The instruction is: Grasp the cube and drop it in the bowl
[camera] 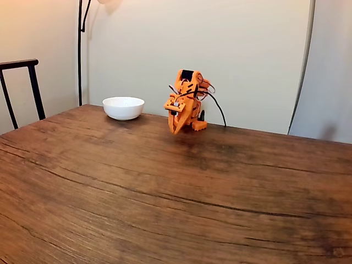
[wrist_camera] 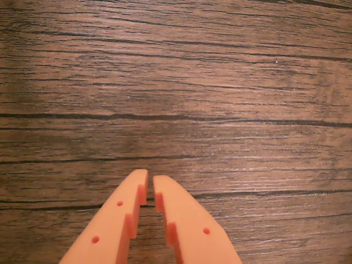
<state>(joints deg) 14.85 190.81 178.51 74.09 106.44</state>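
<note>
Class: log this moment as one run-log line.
pincer: nearly shut, holding nothing | arm: folded | bowl: on table | cube: unseen

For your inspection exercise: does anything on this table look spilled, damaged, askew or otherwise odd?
Nothing stands out. The white bowl sits upright on the wooden table, and the orange arm is folded with its jaws nearly closed and empty.

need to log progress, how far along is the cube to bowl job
No cube can be seen on the wooden table in either view. The white bowl sits at the far side in the fixed view, and its inside is hidden, so a cube could already lie in it or simply be out of sight. The orange claw is nearly closed on nothing, with the arm folded near the bowl. The stage cannot be settled.
</note>
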